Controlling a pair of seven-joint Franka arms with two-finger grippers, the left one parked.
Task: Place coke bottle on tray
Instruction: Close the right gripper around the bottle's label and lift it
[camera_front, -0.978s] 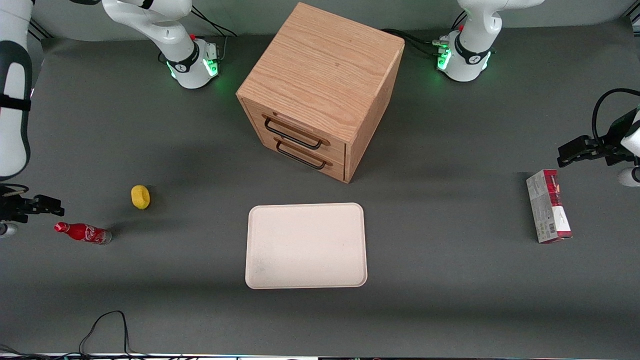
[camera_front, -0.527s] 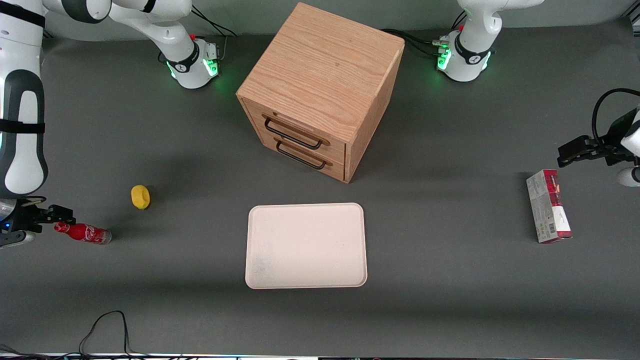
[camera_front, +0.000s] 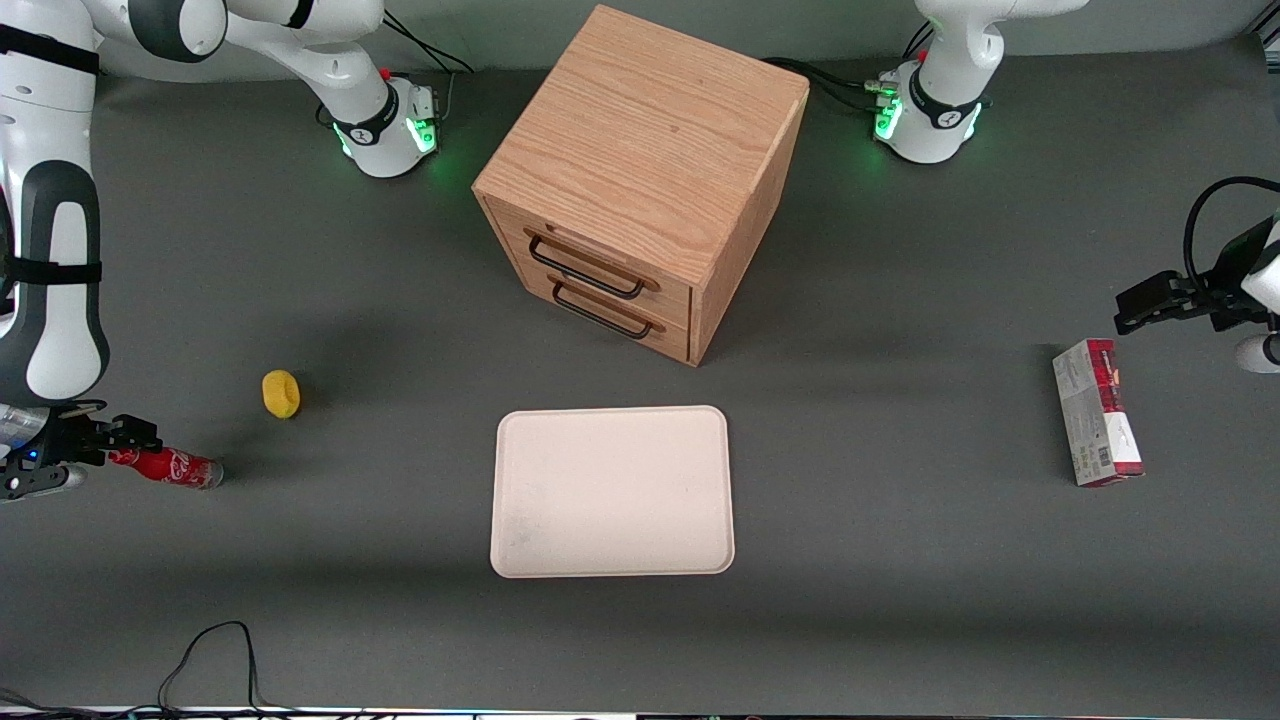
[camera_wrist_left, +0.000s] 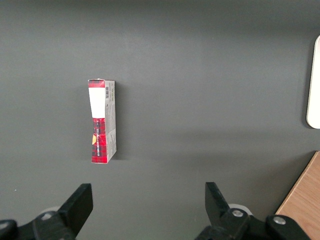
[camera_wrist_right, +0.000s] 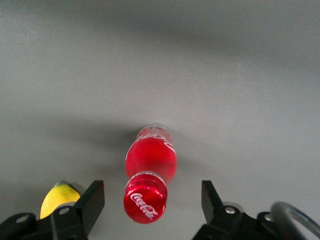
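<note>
The gripper (camera_front: 125, 437) hung low at the working arm's end of the desk, right over the cap end of the bottle (camera_front: 170, 467), and from the wrist view its two fingers (camera_wrist_right: 94, 200) were spread wide, one on each side of the red cap, touching nothing. The bottle (camera_wrist_right: 150, 170) stood upright on the grey desk (camera_front: 900, 560), cap toward the wrist camera, white script logo plain to see on top, clear base down on the mat. It sat between the open fingers but was not pinched. Just beside it, a little farther from the front camera, lay the lemon (camera_front: 281, 393), which also peeked out next to one finger in the wrist view (camera_wrist_right: 57, 198). The tray (camera_front: 612, 491) lay flat near the middle of the desk, close to the front edge, well apart from the bottle and nothing on it. The cabinet (camera_front: 640, 180) stood farther from the front camera than the tray, turned at an angle, both drawers shut, their dark handles (camera_front: 590, 285) facing the tray. Toward the parked arm's end of the desk lay a red and grey box (camera_front: 1097, 412) on its side, seen again from the left wrist view (camera_wrist_left: 102, 121) with its barcode end showing. A black cable (camera_front: 215, 650) looped in at the front edge of the desk.
</note>
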